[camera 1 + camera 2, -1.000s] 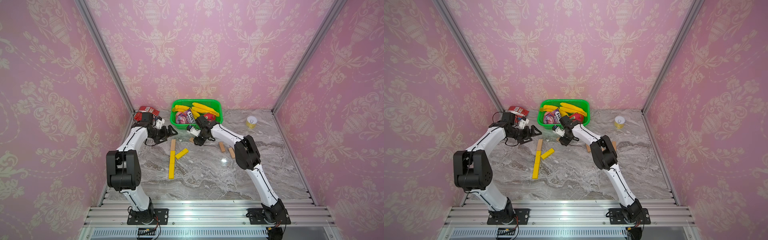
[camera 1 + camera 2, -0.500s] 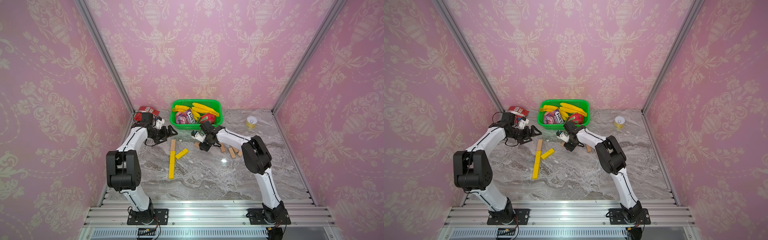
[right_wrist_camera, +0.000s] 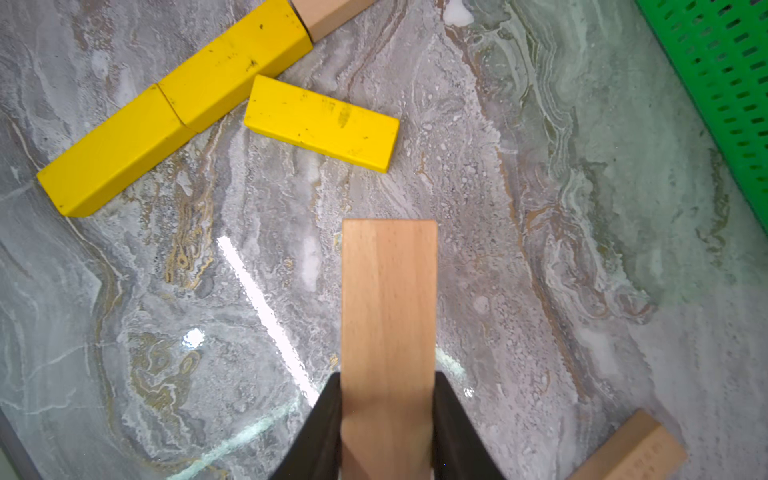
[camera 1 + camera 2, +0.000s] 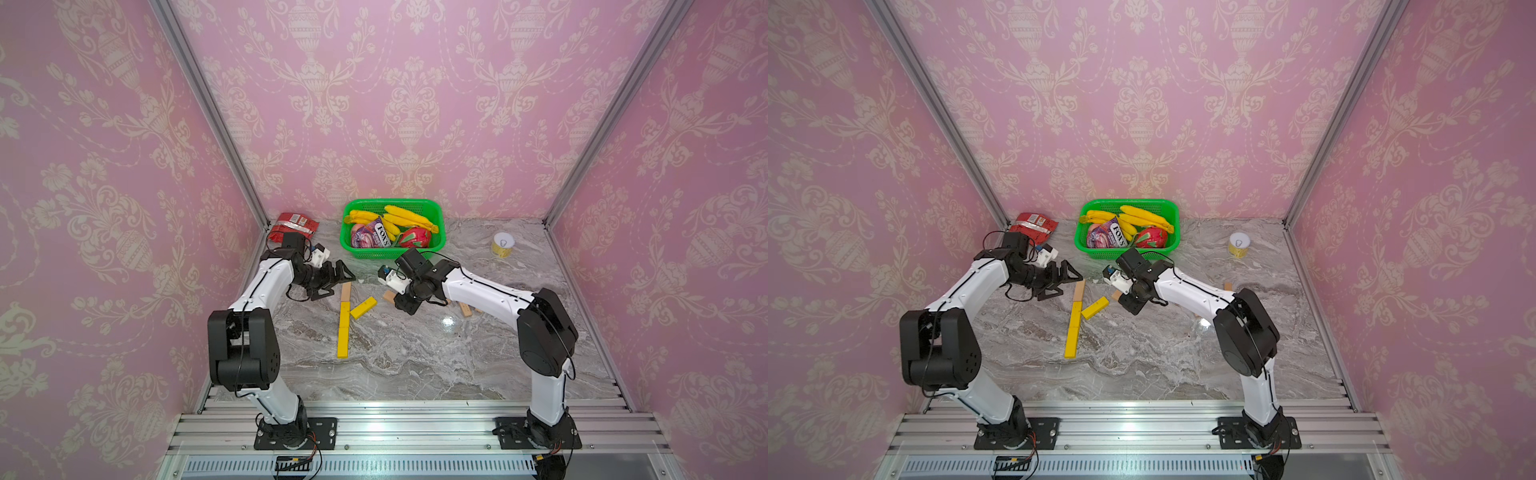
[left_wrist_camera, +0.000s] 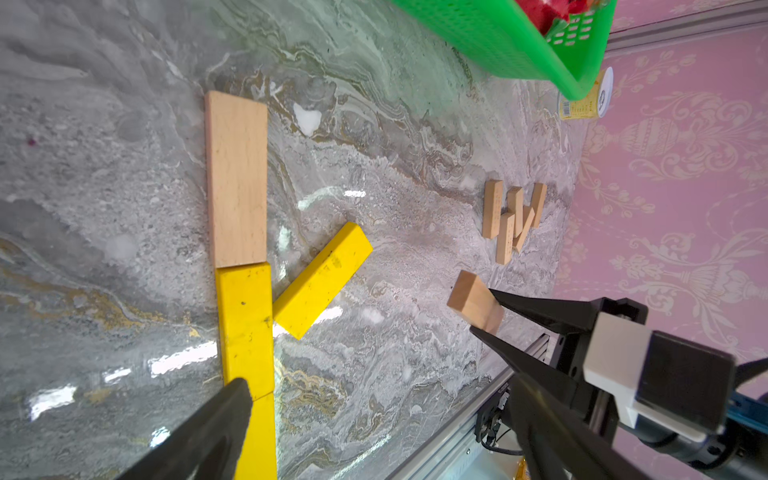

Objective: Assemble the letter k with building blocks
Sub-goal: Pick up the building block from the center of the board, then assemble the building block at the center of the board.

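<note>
Letter k: We are finding the letter k (image 4: 344, 316) lying flat mid-table between the two arms. It is showing a straight stem of three building blocks (image 5: 245, 316), with the wooden stem block (image 5: 237, 178) toward the basket. One slanted yellow block (image 4: 363, 307) is meeting the stem's middle, touching or nearly so.
Held block: The right claw (image 3: 388, 386) is pinching a wooden block (image 3: 388, 291) by its long sides, jaws closed tight on it, just beside the slanted yellow one. We are unable to tell whether its far end is touching the marble.
Left claw: The left claw (image 4: 1070, 282) is gaping wide and gripping nothing, hanging beside the wooden end of the stem. Its own wrist view is showing both fingers, blurred.
Hidden: In both top views the right arm (image 4: 486, 291) is covering most of the spare heap (image 5: 513, 216). Only the left wrist view is showing it whole, its pieces overlapping. The right wrist view is cropping a spare block (image 3: 627, 449) at the frame's edge.
Block count: We are counting ten, three yellow and seven wooden. Of the wooden, one is in the stem, one is held and five are in the heap.
Surroundings: We are seeing one green basket (image 4: 434, 210), its bananas (image 4: 409, 216) overlapping too much to count. One small can (image 4: 503, 245) and one red packet (image 4: 293, 224) are sitting on the grey marble table (image 4: 415, 365).
</note>
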Motion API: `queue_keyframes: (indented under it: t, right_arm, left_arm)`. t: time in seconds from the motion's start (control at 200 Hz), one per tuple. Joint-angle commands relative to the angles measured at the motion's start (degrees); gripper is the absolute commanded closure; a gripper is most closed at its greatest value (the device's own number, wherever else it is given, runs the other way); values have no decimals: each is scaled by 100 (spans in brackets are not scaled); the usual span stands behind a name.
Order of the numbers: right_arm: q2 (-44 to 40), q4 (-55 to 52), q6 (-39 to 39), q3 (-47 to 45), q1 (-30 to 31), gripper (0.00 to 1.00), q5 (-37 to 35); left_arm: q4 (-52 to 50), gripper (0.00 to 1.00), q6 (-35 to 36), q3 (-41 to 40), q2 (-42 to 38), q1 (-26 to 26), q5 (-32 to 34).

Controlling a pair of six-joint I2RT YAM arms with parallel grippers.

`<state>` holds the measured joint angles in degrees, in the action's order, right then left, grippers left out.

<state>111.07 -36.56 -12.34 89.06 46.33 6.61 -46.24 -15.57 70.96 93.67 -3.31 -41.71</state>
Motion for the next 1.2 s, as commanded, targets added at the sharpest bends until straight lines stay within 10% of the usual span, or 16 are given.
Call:
queue_keyframes:
  t: [0.0,0.885,1.191]
  right_arm:
    - [-166,-285,555,-13,301,77,-59]
    - [1764,-1818,1284,2075,1287,76,-168]
    - [1993,-1975,1323,2315,1196,75,-154]
  left_arm:
    - [-83,1,-270,-389,-671,5,-102]
    - [-394,1,-536,-1917,-2148,-82,1516]
    - [-361,1,-562,-2107,-2327,-100,1056]
